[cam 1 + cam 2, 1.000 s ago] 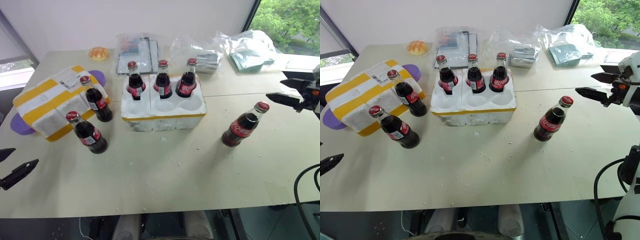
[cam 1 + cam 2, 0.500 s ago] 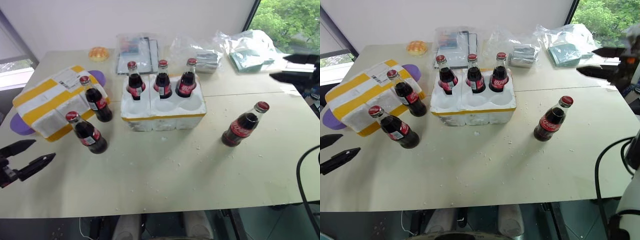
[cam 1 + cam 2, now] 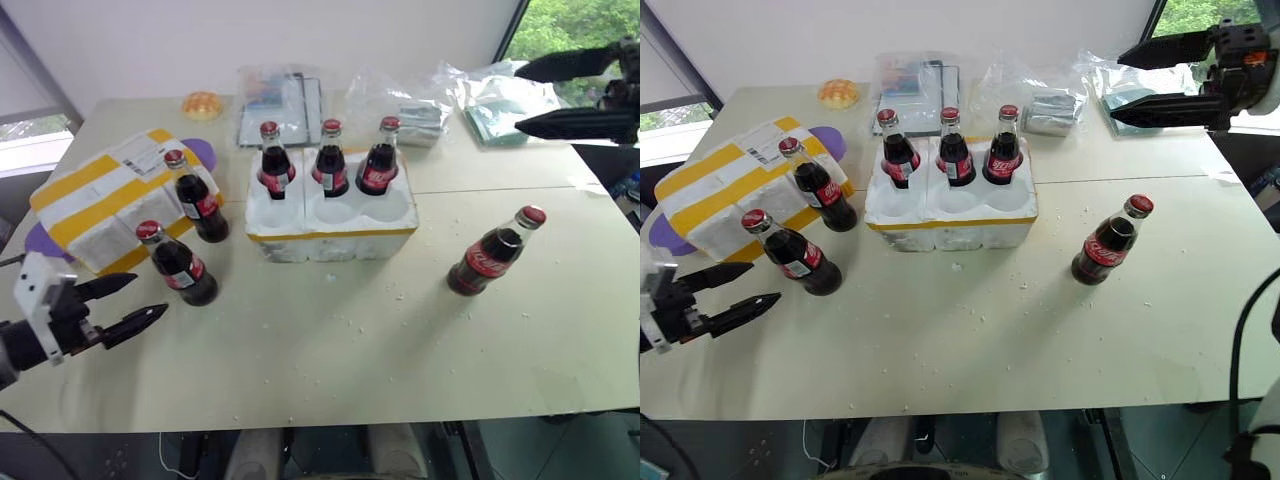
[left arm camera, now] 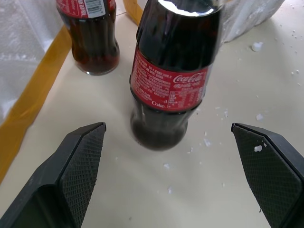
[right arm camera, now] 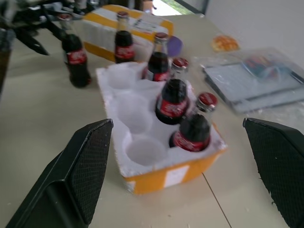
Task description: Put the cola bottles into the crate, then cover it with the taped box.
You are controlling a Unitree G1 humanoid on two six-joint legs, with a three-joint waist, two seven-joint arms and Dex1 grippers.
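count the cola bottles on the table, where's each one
6. Three stand in the crate's back wells. Two stand left of it: one beside the taped box, one nearer the left gripper. One stands alone on the right.

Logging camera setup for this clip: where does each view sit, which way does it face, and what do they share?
Head views: look down over the table, both open grippers at the edges, left gripper, right gripper.
Left wrist view: looks between its fingers at the near bottle.
Right wrist view: looks between its fingers across the crate.
Shared: near bottle, crate, taped box.
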